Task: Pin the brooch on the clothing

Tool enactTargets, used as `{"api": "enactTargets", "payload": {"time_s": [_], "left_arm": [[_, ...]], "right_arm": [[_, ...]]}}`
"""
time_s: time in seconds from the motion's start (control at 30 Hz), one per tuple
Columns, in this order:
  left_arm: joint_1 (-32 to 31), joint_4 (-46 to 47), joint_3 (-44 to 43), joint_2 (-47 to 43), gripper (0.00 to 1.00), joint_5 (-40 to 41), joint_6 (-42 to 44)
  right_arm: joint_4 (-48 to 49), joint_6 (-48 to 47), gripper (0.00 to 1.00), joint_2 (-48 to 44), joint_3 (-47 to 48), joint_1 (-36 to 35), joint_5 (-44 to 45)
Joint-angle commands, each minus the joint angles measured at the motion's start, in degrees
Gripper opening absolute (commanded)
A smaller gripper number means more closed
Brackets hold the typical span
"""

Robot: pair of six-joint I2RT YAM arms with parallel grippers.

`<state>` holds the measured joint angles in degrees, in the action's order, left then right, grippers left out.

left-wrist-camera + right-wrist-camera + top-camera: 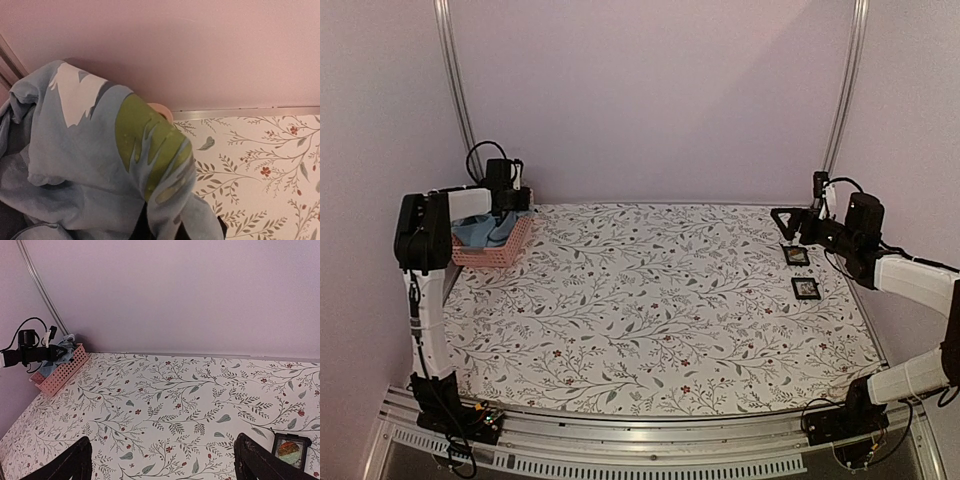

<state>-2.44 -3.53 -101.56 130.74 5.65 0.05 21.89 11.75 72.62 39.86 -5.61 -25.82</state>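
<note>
Standing at the arms' end of the table (650,310), I see the flowered cloth run out bare across the middle. Everything of interest sits toward the far corners.

On the right side lie two small black square frames (796,255) (806,289), one just beyond the other and close to the table's edge. The right gripper (783,218) hangs a little farther back than both. In its own camera the right gripper (161,452) has its jaws spread wide, with only patterned cloth between them and nothing held. Just beside its right-hand finger is one of those frames, and inside it is a small orange and yellow-green patch. That looks to be the brooch (288,448), though it is too small to make out its shape. I cannot say which of the two frames that is.

In the far left corner, a pink basket (508,252) stands against the wall (650,100) with the light blue T-shirt (482,232) bunched in it. The left gripper (512,203) reaches down into that heap. From the left wrist the T-shirt (75,170) fills the lower left of the view, with a white patch and a yellow-green stroke of its print on top. It drapes right over the fingers, which are closed and most likely have the cloth. A sliver of the basket's rim (165,113) shows behind the fold.
</note>
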Motion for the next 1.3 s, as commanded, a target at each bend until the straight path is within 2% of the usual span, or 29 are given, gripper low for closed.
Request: {"api": "enactTargets", "payload": {"time_s": [0.0, 0.27, 0.43, 0.6, 0.67, 0.77, 0.83, 0.9, 1.0, 1.1, 1.27], "left_arm": [[0.2, 5.0, 2.7, -6.1, 0.00, 0.7, 0.3], [0.8, 9.7, 5.7, -12.6, 0.00, 3.2, 0.9], [-0.3, 17.1, 10.5, -24.3, 0.00, 5.0, 3.7], [-6.0, 20.5, 9.6, -36.8, 0.00, 1.2, 12.8], [-9.8, 18.9, 6.9, -40.0, 0.00, -1.8, 17.6], [-15.8, 8.8, -0.9, -41.8, 0.00, -10.4, 22.8], [-20.3, 2.0, -5.3, -41.8, 0.00, -13.4, 23.9], [-24.3, -1.6, -6.1, -42.5, 0.00, -15.6, 23.3], [-27.5, -2.0, -2.2, -43.4, 0.00, -15.3, 19.3], [-29.8, -1.7, 3.9, -43.7, 0.00, -14.0, 11.6], [-33.1, 6.5, 22.9, -44.9, 0.00, -13.9, 2.3]], "right_arm": [[-0.5, -0.6, 0.97, 0.4, 1.2, -0.4, 0.0], [-0.5, -0.5, 0.97, 0.7, 1.7, -0.6, -0.6], [-1.4, -0.6, 0.97, -0.2, 2.4, -0.5, -1.1], [-1.5, 0.4, 0.97, -0.7, 3.9, -0.6, -2.7], [-1.4, 1.4, 0.97, -0.7, 4.8, -0.7, -4.0], [-1.4, 2.1, 0.97, -0.5, 5.8, -1.2, -4.9], [-1.4, 2.3, 0.97, -0.7, 6.3, -1.7, -5.3], [-1.4, 2.7, 0.97, -1.0, 6.5, -2.1, -5.7], [-1.6, 3.2, 0.97, -1.6, 6.5, -2.5, -6.7], [-2.5, 3.3, 0.96, -2.3, 6.5, -2.8, -7.9], [-8.3, 1.0, 0.94, -2.7, 7.8, -3.8, -7.9]]}}
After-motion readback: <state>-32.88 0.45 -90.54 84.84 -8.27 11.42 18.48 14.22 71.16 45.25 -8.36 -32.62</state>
